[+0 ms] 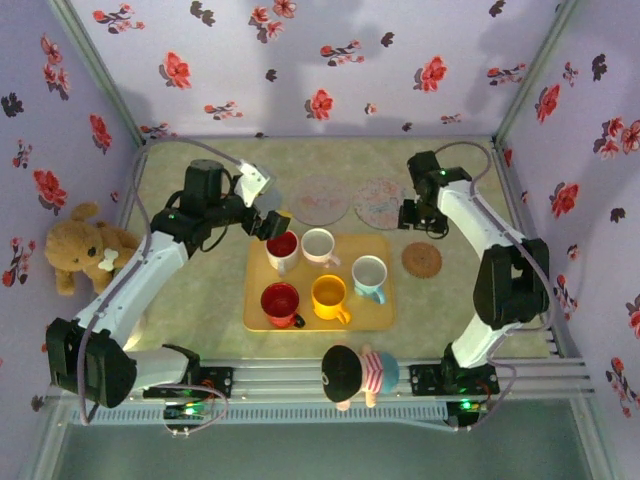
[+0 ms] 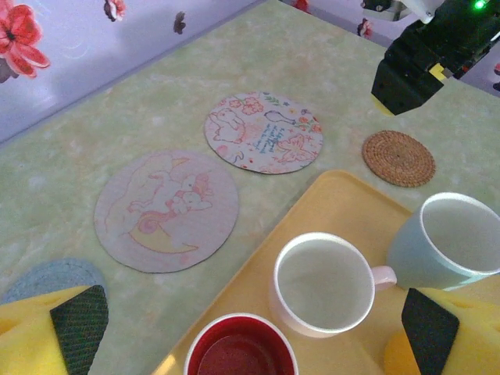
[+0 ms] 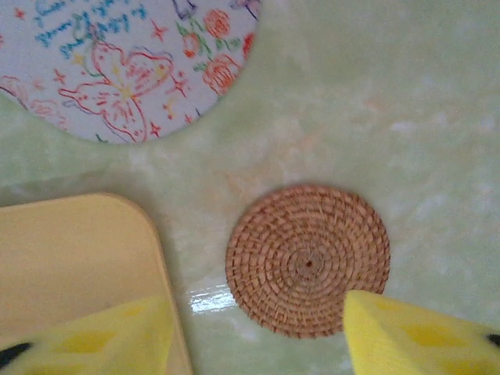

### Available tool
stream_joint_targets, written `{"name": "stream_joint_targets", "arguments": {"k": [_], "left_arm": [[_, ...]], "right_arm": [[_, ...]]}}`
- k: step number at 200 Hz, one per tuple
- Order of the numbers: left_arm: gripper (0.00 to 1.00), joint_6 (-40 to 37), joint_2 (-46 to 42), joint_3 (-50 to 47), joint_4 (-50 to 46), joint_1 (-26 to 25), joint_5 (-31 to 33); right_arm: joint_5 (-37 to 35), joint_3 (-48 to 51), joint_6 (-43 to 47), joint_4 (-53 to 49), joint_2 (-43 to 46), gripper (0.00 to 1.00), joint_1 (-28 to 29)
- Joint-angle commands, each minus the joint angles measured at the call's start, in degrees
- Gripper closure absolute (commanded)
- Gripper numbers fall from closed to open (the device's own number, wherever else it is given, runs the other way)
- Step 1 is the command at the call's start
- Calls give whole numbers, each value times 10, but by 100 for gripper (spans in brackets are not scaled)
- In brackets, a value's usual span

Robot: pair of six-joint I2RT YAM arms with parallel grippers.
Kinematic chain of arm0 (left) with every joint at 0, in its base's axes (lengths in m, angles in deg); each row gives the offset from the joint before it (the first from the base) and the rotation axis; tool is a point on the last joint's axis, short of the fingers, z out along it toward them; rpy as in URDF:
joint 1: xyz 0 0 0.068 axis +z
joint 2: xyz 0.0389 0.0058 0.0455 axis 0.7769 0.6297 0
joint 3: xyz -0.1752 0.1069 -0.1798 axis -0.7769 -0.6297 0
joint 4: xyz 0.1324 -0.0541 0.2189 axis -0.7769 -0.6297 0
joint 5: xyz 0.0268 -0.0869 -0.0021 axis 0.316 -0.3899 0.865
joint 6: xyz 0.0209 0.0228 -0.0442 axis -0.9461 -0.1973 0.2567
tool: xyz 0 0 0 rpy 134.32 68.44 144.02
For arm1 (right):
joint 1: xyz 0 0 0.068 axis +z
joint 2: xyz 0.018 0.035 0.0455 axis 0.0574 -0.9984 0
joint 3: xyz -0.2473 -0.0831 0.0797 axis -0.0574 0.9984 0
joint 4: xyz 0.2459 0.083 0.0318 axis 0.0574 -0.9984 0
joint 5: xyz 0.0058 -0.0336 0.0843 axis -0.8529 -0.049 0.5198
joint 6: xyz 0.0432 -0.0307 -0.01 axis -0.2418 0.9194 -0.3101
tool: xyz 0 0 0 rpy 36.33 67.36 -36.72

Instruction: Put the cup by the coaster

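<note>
Woven coaster [image 1: 421, 260] lies flat on the worktop [image 1: 210, 300] just right of the yellow tray [image 2: 344, 207], where the white cup [image 2: 324, 283] stands upright among four others, handle toward the blue cup [image 2: 449, 238] beside it; left jaws gape over the tray's far-left corner, right jaws apart above the coaster.

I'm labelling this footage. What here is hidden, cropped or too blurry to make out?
- Left wrist: red-lined cup cut off by the bottom edge; grey-blue disc half behind a finger of the left pincer.
- Right wrist: woven coaster, lower rim covered by a finger of the right pincer; printed mat, writing blurred.
- Top external: right pincer, tips lost against its dark body.
</note>
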Motion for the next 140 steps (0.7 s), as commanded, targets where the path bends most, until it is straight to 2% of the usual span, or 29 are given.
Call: {"name": "stream_joint_targets", "arguments": {"k": [1,58,99,140], "left_arm": [[0,-12,-14,0,-7,-14,-11],[0,3,-12,-32,33,-46,-27],[0,7,1,-36,45,-55,-32],[0,8,6,-38,46,-56,-32]], "right_arm": [[-5,41,-25,19,23,49,-4],[8,102,-60,67,20,75,-17],[-3,102,-75,84,-25,99,-34],[-7,94,-83,96,-71,100,-50]]}}
